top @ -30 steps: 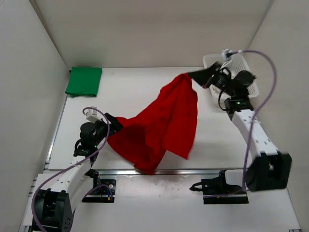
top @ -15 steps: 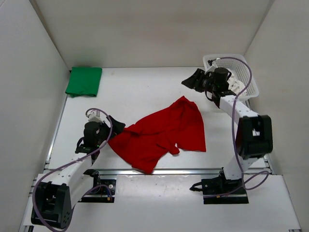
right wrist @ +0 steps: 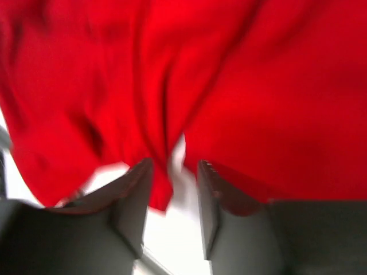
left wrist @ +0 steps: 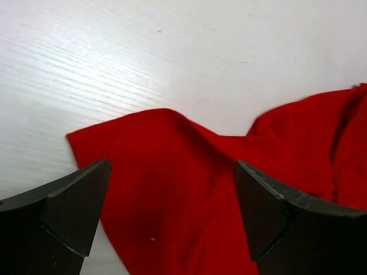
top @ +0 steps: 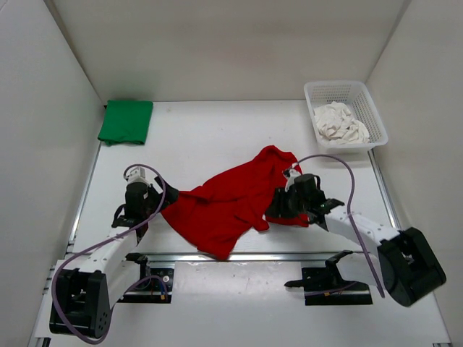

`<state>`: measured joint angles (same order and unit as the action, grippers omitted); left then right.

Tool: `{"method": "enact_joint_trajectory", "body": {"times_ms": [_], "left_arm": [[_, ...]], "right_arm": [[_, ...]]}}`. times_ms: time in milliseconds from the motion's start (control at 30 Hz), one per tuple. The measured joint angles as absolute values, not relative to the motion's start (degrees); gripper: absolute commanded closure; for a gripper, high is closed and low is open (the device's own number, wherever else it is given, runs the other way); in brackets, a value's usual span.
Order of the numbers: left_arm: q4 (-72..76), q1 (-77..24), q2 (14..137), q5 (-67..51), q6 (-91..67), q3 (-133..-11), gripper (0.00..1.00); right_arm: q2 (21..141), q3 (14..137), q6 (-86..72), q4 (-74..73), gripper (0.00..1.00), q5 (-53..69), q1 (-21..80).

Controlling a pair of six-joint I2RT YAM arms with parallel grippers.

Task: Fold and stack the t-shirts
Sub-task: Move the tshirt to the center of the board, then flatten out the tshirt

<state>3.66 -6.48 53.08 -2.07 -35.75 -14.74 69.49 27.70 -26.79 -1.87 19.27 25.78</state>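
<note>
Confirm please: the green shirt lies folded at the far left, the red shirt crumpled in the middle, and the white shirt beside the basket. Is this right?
Not quite. The white shirt lies inside the basket, not beside it, as the top view shows. The rest is right.

Table (top: 210, 137), seen from above: a loose t-shirt (top: 231, 206) lies across the near middle, between the two arms. The left gripper (top: 158, 201) stands at the shirt's left edge, with a corner of the cloth below its spread jaws. The right gripper (top: 278, 210) is over the shirt's right-hand part. A folded t-shirt (top: 126, 121) lies in the far left corner, well apart. A basket (top: 346, 88) stands in the far right corner, with a third t-shirt (top: 338, 124) inside.
</note>
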Motion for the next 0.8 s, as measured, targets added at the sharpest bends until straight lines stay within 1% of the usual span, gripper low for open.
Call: {"method": "enact_joint_trajectory", "body": {"times_ms": [33,167,300,333,400,433,467,600,800], "left_arm": [[3.3,-6.5,53.3,-1.7,-35.6,-14.7,0.02],[1.5,-6.7,54.4,1.3,-34.7,-15.0,0.01],[0.1,-6.3,56.6,2.7,-34.5,-15.8,0.02],[-0.3,-6.2,57.2,2.9,-34.5,-16.1,0.02],[-1.0,-5.7,57.6,3.0,-34.4,-16.5,0.05],[-1.6,-5.3,57.6,3.0,-34.3,-16.9,0.12],[-2.1,-4.8,57.9,3.0,-34.3,-17.3,0.15],[-3.5,-3.3,59.3,2.6,-33.8,-18.6,0.17],[-4.3,-3.0,63.4,2.1,-33.6,-20.6,0.2]], "right_arm": [[67.6,26.1,-26.9,-3.0,0.58,19.0,26.8],[61.2,21.2,-27.5,-5.2,0.54,17.1,29.6],[60.0,18.2,-28.7,-4.7,0.57,17.7,29.8],[60.0,18.1,-28.9,-4.2,0.6,17.8,30.0],[60.0,18.1,-29.3,-3.8,0.61,18.1,30.8],[60.0,18.1,-29.6,-3.6,0.6,18.6,31.1],[60.0,18.1,-29.8,-3.4,0.59,19.1,31.1],[59.2,18.0,-30.4,-2.7,0.58,20.9,31.1],[59.4,17.5,-31.2,1.2,0.6,23.2,31.1]]}}
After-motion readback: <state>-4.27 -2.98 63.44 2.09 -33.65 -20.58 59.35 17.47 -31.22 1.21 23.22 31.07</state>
